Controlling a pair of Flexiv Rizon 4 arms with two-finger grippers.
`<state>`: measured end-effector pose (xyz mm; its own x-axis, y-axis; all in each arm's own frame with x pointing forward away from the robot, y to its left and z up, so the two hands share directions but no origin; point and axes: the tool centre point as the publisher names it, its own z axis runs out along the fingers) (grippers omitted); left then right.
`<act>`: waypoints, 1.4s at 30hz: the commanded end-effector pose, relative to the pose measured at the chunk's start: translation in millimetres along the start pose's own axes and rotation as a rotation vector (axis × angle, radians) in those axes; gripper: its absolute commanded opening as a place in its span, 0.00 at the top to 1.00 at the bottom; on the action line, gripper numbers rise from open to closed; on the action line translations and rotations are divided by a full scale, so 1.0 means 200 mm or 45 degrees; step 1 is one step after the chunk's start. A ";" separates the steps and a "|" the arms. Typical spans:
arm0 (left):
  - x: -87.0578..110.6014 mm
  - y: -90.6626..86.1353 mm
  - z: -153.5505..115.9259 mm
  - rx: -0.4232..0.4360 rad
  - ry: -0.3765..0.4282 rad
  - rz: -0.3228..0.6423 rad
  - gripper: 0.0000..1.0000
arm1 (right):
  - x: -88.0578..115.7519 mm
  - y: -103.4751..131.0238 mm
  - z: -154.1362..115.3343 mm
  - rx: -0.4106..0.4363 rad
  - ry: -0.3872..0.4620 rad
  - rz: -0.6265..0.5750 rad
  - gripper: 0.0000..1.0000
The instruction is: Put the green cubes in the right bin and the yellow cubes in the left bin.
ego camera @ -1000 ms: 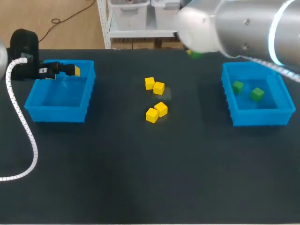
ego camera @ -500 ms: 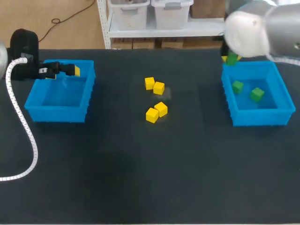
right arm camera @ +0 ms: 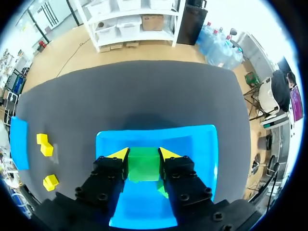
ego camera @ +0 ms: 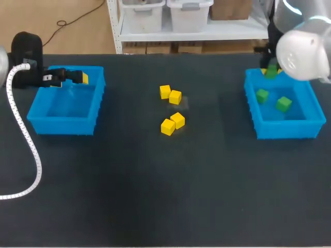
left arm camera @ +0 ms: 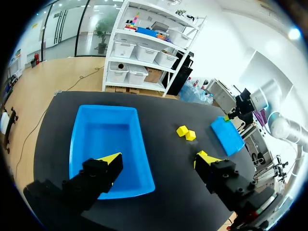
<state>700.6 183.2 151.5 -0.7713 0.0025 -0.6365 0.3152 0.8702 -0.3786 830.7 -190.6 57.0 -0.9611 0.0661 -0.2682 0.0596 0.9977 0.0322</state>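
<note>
Head view: our right tool [ego camera: 270, 70] is over the back rim of the right blue plastic bin [ego camera: 310, 126], which has two loose green cubes [ego camera: 262, 95] inside. Four small yellow cubes [ego camera: 175, 96] sit mid black bench [ego camera: 155, 196]. Our left tool [ego camera: 77, 77] is over the left blue plastic bin [ego camera: 62, 126].
Left wrist view: left tool released, nothing between its fingers.
Right wrist view: right tool clenched on a small green cube [right arm camera: 143, 166], above the bin.

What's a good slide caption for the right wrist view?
Right gripper shut on a green cube, poised over the blue plastic right bin.
</note>
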 end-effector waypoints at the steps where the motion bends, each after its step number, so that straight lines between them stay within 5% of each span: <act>1: 0.01 0.01 0.00 0.008 -0.007 0.002 0.00 | 0.02 -0.02 -0.01 -0.018 -0.128 -0.007 1.00; 2: 0.01 0.01 0.00 0.008 -0.007 0.002 0.00 | 0.02 -0.02 -0.01 -0.019 -0.133 -0.018 0.80; 3: 0.01 0.01 0.00 0.008 -0.007 0.002 0.00 | 0.01 -0.01 -0.02 -0.025 -0.132 -0.032 0.32; 4: 0.01 0.01 0.00 0.008 -0.007 0.002 0.00 | 0.01 -0.01 -0.02 -0.024 -0.134 -0.051 0.00; 35: 0.01 0.01 0.00 0.008 -0.007 0.002 0.00 | -0.02 0.01 -0.02 -0.014 -0.151 -0.098 0.00; 37: 0.04 0.06 -0.02 0.000 0.004 -0.028 0.00 | -0.02 0.01 -0.02 -0.014 -0.151 -0.098 0.00; 40: 0.04 0.08 -0.05 0.108 0.031 -0.053 0.00 | -0.02 0.01 -0.02 -0.014 -0.151 -0.098 0.00; 42: 0.01 0.07 -0.05 0.084 0.064 0.026 0.00 | -0.02 0.01 -0.02 -0.014 -0.151 -0.098 0.00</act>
<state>695.4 190.9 143.4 -0.7956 0.0040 -0.6058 0.3111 0.8607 -0.4030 835.4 -187.9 61.7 -0.9260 -0.0094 -0.3774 -0.0181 0.9996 0.0194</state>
